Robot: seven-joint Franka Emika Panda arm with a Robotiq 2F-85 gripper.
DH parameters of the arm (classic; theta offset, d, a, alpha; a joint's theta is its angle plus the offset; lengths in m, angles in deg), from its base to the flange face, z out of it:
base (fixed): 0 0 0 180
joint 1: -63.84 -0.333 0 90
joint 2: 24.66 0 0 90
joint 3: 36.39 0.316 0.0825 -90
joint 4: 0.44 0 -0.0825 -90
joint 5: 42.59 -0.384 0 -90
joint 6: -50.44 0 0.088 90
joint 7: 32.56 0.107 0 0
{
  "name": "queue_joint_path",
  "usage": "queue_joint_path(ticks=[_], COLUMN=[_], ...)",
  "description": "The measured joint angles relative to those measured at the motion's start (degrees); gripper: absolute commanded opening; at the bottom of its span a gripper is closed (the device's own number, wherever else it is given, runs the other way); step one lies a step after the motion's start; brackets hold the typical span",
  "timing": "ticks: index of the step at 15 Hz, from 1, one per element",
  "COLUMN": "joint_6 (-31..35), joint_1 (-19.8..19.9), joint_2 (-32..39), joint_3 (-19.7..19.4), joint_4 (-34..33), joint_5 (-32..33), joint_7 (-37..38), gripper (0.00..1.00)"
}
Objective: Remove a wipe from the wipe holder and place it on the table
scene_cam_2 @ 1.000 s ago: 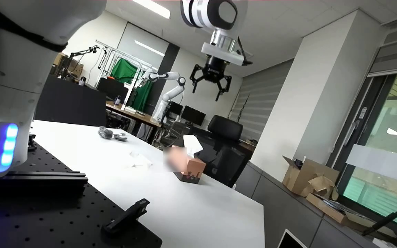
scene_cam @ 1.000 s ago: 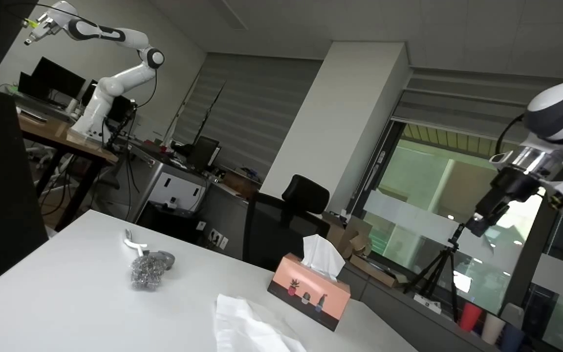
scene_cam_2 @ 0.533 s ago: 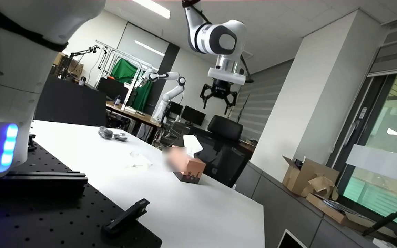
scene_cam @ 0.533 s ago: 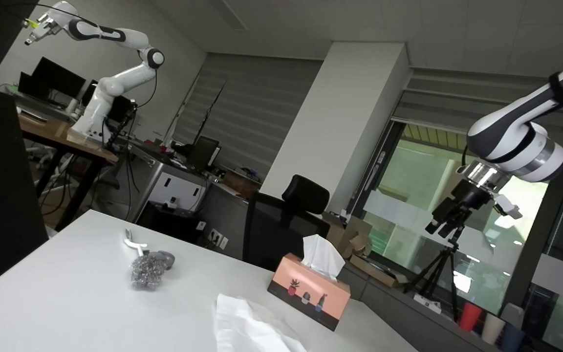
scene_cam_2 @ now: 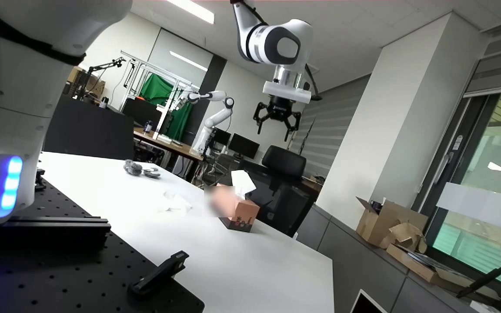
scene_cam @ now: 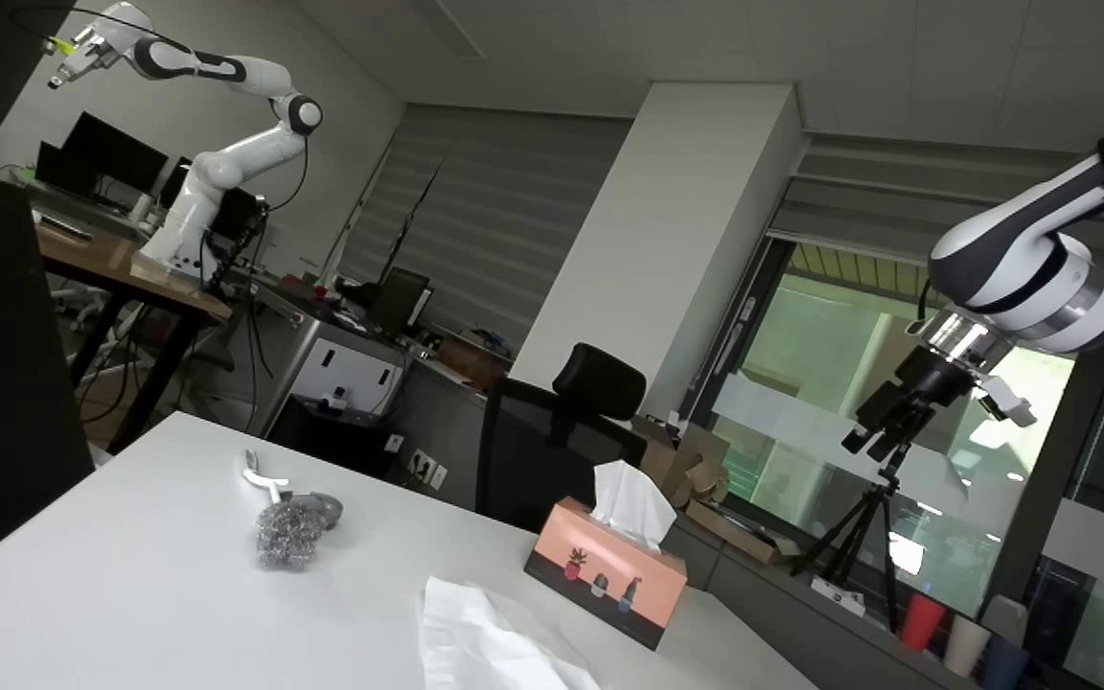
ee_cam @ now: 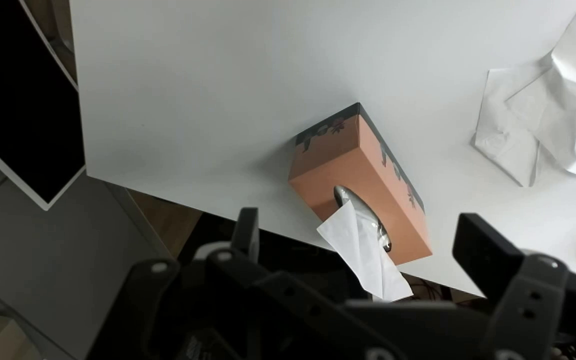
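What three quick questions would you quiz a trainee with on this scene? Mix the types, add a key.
1. Multiple choice: in the wrist view, on which side of the box does the crumpled tissue lie?
A) left
B) right
C) below

2. True or false: the end effector is open and apart from the box.

3. Short answer: what sticks up out of the box?

Key:
1. B
2. True
3. A white tissue
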Motion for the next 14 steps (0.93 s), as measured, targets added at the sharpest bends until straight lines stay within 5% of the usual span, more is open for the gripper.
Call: queue_joint_path(ticks=[8, 14], joint_6=[0.0, 2.0], joint_1=[0.7, 6.2], joint_2=[0.1, 7.5], joint_3=[0.8, 6.8], joint_4=[0.1, -5.3], joint_5=[-0.6, -9.2], joint_7=[-0.8, -14.1], gripper=[1.0, 1.0])
